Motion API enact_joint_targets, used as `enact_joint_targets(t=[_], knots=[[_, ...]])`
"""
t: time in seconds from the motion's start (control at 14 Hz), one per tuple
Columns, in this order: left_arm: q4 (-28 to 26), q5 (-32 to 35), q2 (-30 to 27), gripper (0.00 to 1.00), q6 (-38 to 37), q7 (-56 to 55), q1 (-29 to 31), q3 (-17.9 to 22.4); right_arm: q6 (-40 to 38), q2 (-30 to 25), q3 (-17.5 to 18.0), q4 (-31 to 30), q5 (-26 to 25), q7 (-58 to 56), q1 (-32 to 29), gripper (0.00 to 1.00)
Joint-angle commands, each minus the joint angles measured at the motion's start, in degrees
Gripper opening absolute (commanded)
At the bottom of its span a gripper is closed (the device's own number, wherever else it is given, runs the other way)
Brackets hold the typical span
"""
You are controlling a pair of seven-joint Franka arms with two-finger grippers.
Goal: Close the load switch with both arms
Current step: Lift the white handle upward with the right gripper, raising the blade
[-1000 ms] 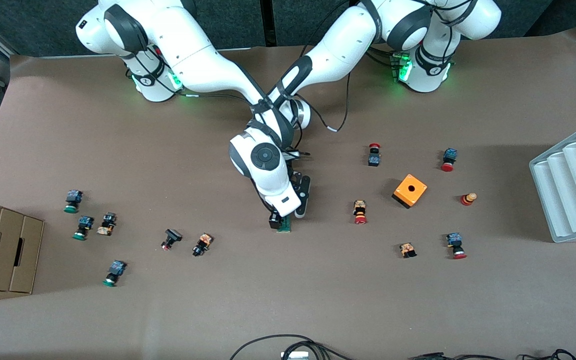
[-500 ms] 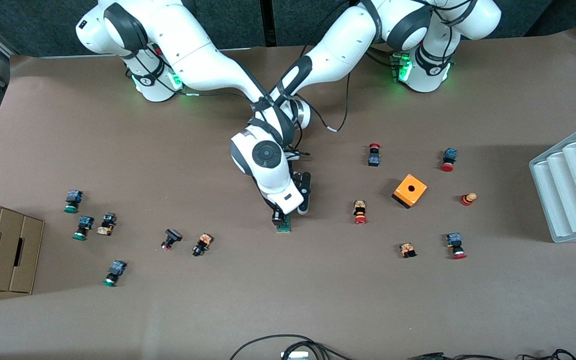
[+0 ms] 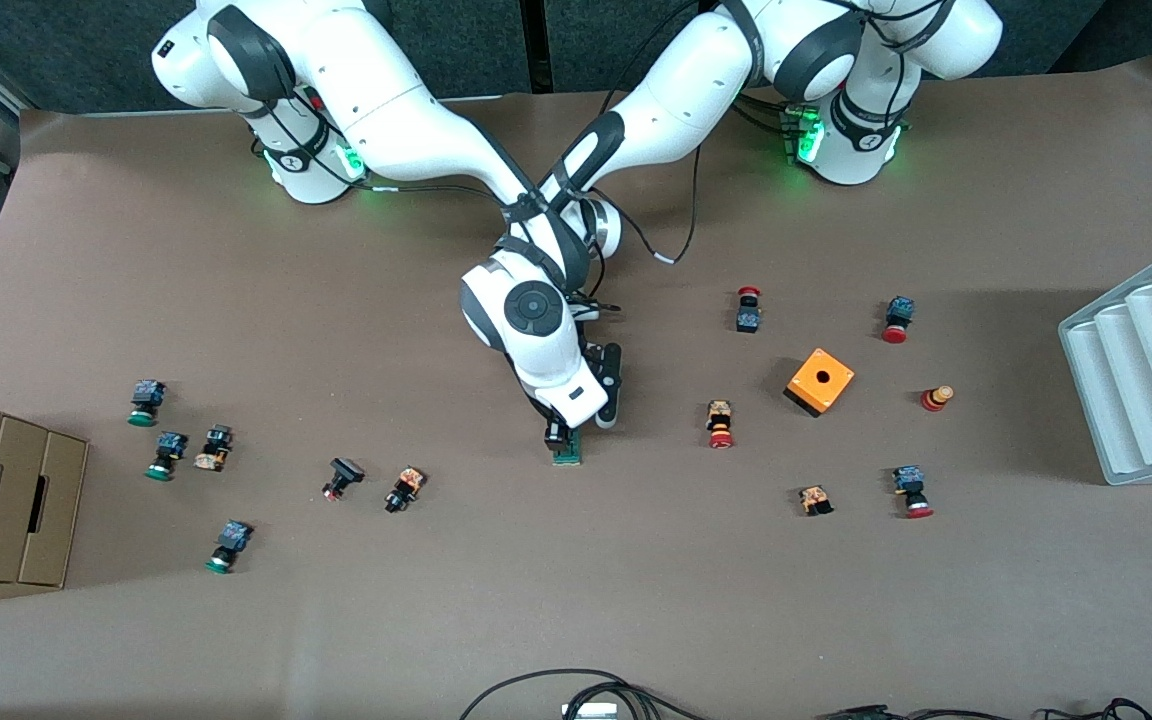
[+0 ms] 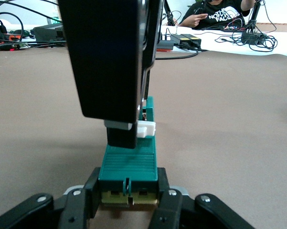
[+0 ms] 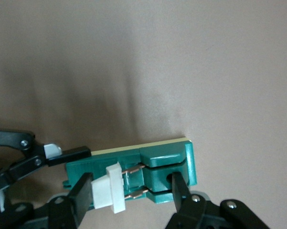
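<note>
2 end effectors, 1 load switch (image 5: 153, 174)

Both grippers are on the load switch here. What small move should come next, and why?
Probably the right gripper should keep squeezing, pushing the white tab into the green body. Its fingers bracket the tab and the body's end, yet metal prongs still show between them. The left gripper is shut on the load switch, bracing its end on the table.
</note>
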Motion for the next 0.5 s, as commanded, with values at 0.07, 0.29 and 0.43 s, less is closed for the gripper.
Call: enact_joint_targets(t=[0.07, 0.29, 0.43], knots=[[0.4, 0.6, 1.2, 0.32, 0.5, -0.2, -0.5, 0.4, 2.2, 0.4, -2.2, 1.4, -1.5, -2.8, -1.0, 0.73], [0.4, 0.6, 1.2, 0.32, 0.5, -0.2, -0.5, 0.4, 2.1, 0.4, -2.8, 1.4, -1.4, -3.4, -1.1, 0.73], [0.4, 0.6, 1.2, 0.32, 0.5, -0.2, -0.5, 0.4, 2.1, 0.4, -2.8, 1.4, -1.4, -3.4, -1.0, 0.73]])
